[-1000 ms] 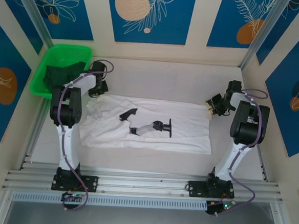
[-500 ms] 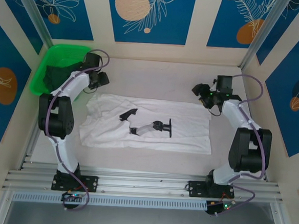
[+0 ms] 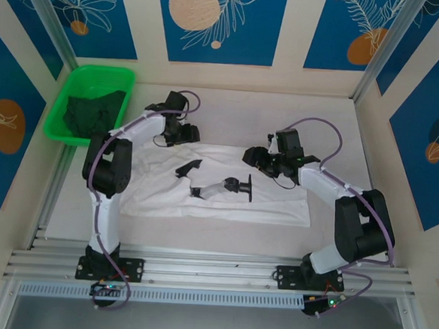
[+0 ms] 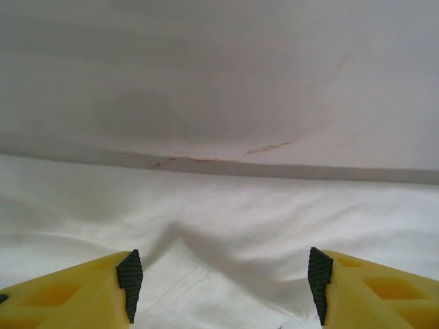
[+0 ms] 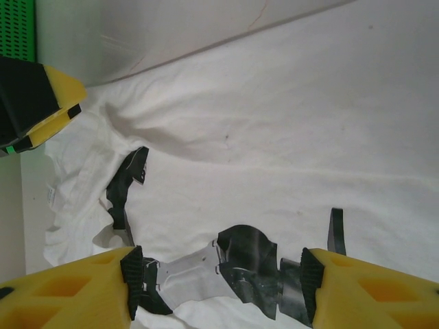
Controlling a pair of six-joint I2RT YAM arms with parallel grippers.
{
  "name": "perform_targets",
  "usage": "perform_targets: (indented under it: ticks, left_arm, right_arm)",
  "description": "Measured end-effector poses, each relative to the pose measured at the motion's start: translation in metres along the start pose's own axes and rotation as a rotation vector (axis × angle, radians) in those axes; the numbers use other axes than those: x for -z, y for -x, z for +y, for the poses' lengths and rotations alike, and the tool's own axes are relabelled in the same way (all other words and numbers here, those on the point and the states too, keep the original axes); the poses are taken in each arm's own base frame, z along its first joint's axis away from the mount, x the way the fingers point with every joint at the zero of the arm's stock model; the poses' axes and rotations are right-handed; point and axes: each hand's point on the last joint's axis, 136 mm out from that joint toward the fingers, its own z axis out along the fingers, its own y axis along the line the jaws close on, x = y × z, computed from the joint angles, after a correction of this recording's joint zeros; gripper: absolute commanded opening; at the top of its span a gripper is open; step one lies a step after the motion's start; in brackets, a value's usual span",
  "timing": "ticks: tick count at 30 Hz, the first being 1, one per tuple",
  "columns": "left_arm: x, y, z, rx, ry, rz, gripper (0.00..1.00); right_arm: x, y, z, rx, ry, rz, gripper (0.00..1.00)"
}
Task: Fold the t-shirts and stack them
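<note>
The white t-shirt (image 3: 277, 199) lies flat as a long band across the table, its black print (image 3: 222, 186) facing up near the middle. My left gripper (image 3: 187, 133) hovers open over the shirt's far edge, left of centre; in the left wrist view its jaws (image 4: 224, 288) stand wide apart above white cloth (image 4: 274, 233) with a raised crease. My right gripper (image 3: 252, 156) is open over the far edge, right of centre. The right wrist view has the print (image 5: 247, 264) lying below its spread fingertips (image 5: 219, 284). The dark green t-shirt (image 3: 91, 110) lies crumpled in the tray.
The bright green plastic tray (image 3: 70, 94) sits at the far left corner. Bare grey table (image 3: 238, 113) runs behind the shirt up to the back wall. In the right wrist view the left gripper's yellow finger (image 5: 41, 103) is close at upper left.
Both arms have swung inward from the shirt's outer ends to its middle far edge. The shirt has not moved; both grippers have opened.
</note>
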Motion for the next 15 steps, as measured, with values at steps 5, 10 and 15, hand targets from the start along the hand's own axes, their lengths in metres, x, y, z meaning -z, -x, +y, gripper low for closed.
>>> perform_targets:
  ticks: [5,10,15]
  left_arm:
    - [0.002,0.005,0.004,-0.006,0.056,-0.010,0.59]
    - [-0.003,0.003,0.007,-0.032,0.129,-0.012,0.57]
    - [-0.012,-0.007,0.005,-0.050,0.157,0.013,0.50]
  right_arm:
    - [-0.001,0.001,0.001,0.002,0.003,-0.003,0.64]
    - [-0.004,-0.001,-0.002,0.001,-0.004,0.006,0.63]
    - [-0.010,-0.003,-0.008,-0.006,-0.016,0.020,0.63]
